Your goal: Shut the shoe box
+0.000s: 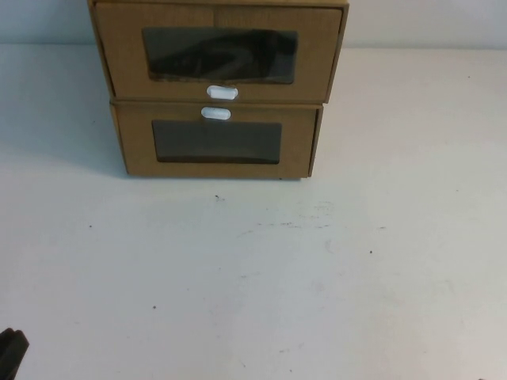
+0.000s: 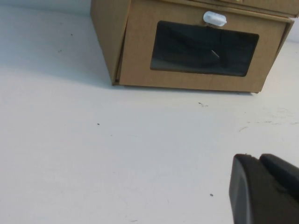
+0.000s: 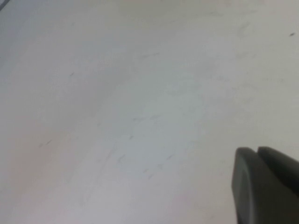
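Two brown cardboard shoe boxes are stacked at the table's far middle. The upper box (image 1: 219, 51) and the lower box (image 1: 215, 142) each have a dark window and a white handle (image 1: 215, 113). The lower box also shows in the left wrist view (image 2: 196, 51); its front flap stands nearly flush, with a thin dark gap along one side edge. My left gripper (image 2: 259, 157) is shut and empty, low at the table's near left (image 1: 9, 352), far from the boxes. My right gripper (image 3: 256, 150) is shut and empty over bare table; it is out of the high view.
The white table (image 1: 253, 269) stretches between the boxes and my arms, with only small dark specks on it. A pale wall stands behind the boxes.
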Robot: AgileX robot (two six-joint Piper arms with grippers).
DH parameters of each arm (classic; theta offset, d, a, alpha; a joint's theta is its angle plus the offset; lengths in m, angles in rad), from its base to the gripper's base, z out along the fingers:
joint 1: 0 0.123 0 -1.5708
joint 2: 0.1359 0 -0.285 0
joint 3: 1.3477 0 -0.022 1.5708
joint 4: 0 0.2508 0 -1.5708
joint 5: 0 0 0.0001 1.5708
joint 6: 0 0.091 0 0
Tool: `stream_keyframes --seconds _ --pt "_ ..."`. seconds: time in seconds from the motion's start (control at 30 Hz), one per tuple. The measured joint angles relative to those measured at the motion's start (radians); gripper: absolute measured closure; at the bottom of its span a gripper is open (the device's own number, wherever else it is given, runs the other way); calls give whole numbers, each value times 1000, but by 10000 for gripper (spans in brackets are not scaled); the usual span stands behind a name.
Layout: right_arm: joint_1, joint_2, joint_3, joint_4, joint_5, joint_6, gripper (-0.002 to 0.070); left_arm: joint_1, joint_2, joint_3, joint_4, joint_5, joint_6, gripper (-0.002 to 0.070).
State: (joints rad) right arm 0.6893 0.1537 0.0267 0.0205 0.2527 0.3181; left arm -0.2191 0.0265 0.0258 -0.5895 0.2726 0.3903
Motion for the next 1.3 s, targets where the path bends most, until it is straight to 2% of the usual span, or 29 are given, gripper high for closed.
stream_keyframes --seconds 0.07,0.23,0.4,0.7,0.9,1.3 --pt "-76 -25 0 -27 8 0 687 0 0 0 0 0 0 677" --pt "-394 -104 0 -37 8 0 687 0 0 0 0 0 0 677" --pt "-597 -161 0 -37 24 -54 687 0 0 0 0 0 0 677" --pt "-626 -161 0 -42 22 -181 687 0 0 0 0 2 0 677" --pt "-626 -161 0 70 92 -402 687 0 0 0 0 2 0 677" --pt "-633 -162 0 91 96 -438 687 0 0 0 0 2 0 677"
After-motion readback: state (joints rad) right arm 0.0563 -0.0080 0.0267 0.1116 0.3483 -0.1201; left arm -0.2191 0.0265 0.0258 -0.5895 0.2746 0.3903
